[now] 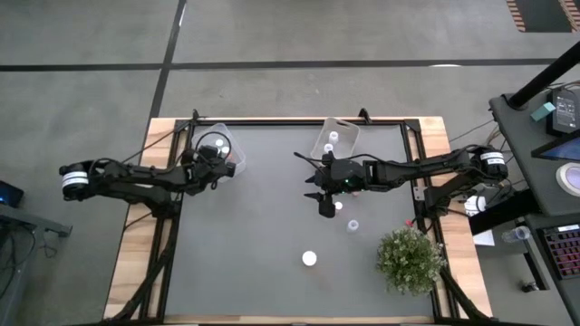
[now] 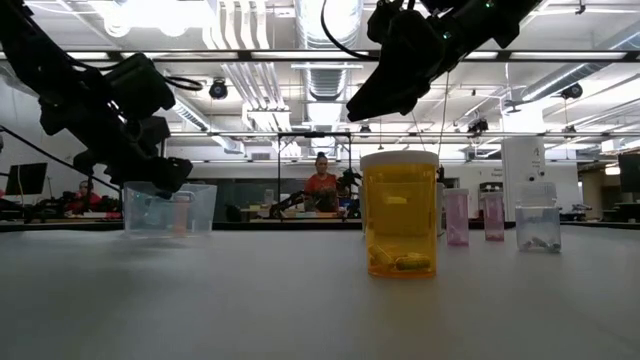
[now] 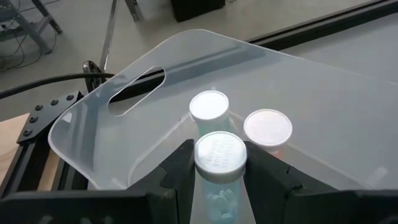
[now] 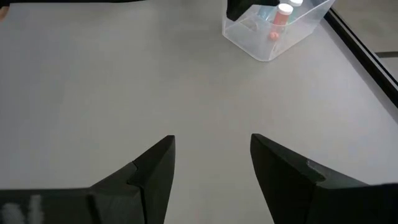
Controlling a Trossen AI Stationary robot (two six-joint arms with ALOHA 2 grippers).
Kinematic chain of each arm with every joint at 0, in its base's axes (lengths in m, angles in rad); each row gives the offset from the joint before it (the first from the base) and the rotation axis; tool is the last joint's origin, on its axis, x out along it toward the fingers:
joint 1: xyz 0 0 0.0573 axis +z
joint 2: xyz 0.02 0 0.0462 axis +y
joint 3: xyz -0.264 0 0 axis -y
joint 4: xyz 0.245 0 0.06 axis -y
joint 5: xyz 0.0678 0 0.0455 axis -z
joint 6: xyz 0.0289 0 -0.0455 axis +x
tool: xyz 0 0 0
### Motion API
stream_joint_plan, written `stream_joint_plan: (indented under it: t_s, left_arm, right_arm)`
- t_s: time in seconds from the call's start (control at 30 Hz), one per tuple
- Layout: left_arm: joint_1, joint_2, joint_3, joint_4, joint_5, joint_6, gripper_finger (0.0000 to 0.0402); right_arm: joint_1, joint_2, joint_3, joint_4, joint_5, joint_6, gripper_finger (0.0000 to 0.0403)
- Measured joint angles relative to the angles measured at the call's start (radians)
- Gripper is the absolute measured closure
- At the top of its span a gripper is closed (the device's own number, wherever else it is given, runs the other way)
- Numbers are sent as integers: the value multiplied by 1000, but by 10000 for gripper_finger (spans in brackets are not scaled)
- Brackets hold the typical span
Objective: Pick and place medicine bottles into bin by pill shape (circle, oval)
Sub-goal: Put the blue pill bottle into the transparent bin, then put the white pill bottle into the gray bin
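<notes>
Surface: dark grey table top in a wood frame, set on a grey concrete floor.
Room: seen level from the table, an open workshop with ceiling ducts and strip lights; a person in an orange top sits far behind.
Left bin: clear plastic bin at the far left corner of the table, with a handle slot in its wall; two white-capped bottles stand inside it, close together.
Left gripper: the left gripper hangs over the left bin, its fingers closed tight on a clear bottle with a ribbed white cap; small pale pills show through the bottle's side.
Right bin: second clear bin at the far edge near the middle of the table, with small bottles in it, one white-capped.
Right gripper: the right gripper is just in front of the right bin, above bare table, its fingers spread apart with nothing between them.
Loose bottles: one bottle stands right beside the right gripper's fingers, another small one a little nearer the plant, and a wider white-capped one towards the near edge, apart from the rest.
Amber bottle: in the level view an amber-orange bottle with a white cap stands closest to that camera, yellow pills at its bottom.
Plant: bushy green plant at the near right corner.
</notes>
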Motion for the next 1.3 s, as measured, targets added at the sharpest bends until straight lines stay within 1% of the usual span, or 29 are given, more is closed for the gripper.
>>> stream_joint_plan:
  t_s: [0.17, 0.4, 0.53, 0.9, 1.17, 1.3]
  left_arm:
    - [0, -4, 0, 0, 1, -1, 300]
    - [0, -3, 0, -2, 4, -2, 253]
    - [0, -3, 0, -2, 8, 0, 237]
    - [0, -15, 0, -13, 29, 10, 233]
    - [0, -125, 34, -148, 32, 42, 233]
    - [-1, -193, 48, -161, 60, 108, 233]
  right_arm:
    - [0, 0, 0, 0, 0, 0, 202]
    - [0, 0, 0, 0, 0, 0, 202]
    - [0, 0, 0, 0, 0, 0, 202]
    - [0, 0, 0, 0, 0, 0, 202]
    - [0, 0, 0, 0, 0, 1, 202]
    - [0, 0, 0, -1, 0, 35, 202]
